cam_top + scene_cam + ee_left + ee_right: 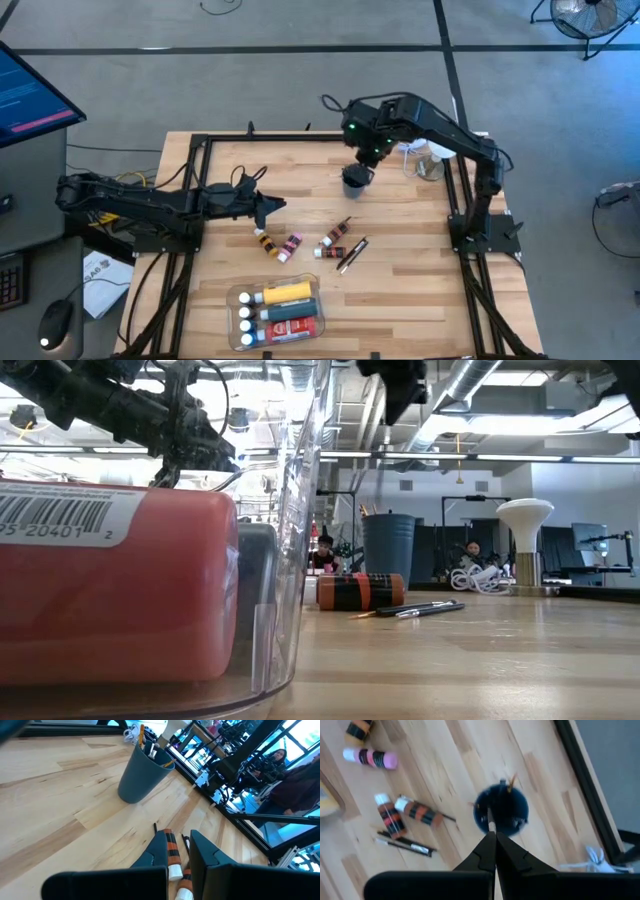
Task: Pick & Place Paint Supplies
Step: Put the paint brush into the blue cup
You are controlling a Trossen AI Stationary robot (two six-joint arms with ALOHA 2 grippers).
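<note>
A dark blue cup [356, 183] with brushes in it stands on the far middle of the wooden table. My right gripper [492, 834] hangs straight above it, shut on a thin brush [490, 820]. Small tubes [265, 243] [291, 246] [335, 240] and two dark brushes [352, 255] lie flat in mid table. My left gripper [176, 834] hovers left of the tubes, pointing at them, its fingers a little apart with nothing between them. Near the front edge, a clear tray [238, 322] holds a yellow bottle [288, 292] and a red one [292, 326]. My right gripper pinches the thin brush between its two fingertips, near the brush's upper end [492, 829], coming from above and pointing down. The brush hangs below the fingers, over the mouth of the cup [501, 810]. Whether its lower end touches the cup I cannot tell.
A white-topped jar [430, 162] and white cord lie at the far right corner, behind the cup. A black frame [205, 140] runs around the table. The low view is half filled by the tray's clear wall [290, 560] and the red bottle [110, 590].
</note>
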